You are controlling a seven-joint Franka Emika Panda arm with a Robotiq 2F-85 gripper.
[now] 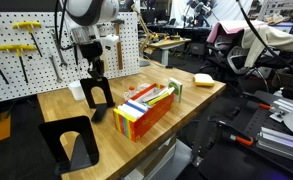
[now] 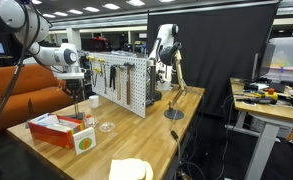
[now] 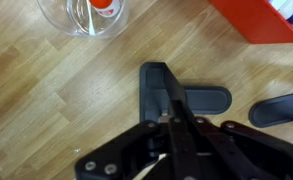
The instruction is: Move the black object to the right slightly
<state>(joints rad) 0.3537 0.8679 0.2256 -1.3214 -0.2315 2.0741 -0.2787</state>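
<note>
The black object (image 1: 100, 97) is a small sheet-metal stand that sits upright on the wooden table (image 1: 191, 98), left of the red box. My gripper (image 1: 94, 78) comes down from above and is shut on the top edge of its upright panel. In the wrist view the thin panel runs between my fingers (image 3: 173, 122), and its flat foot (image 3: 191, 98) lies on the wood. My gripper (image 2: 76, 90) also shows in both exterior views, in front of the pegboard.
A second black stand (image 1: 71, 140) stands near the front left corner; its foot (image 3: 281, 108) lies close by. A red box (image 1: 146, 112) of items sits to the right. A glass bowl (image 3: 86, 12), a yellow sponge (image 1: 203, 79) and a pegboard (image 1: 31, 50) are nearby.
</note>
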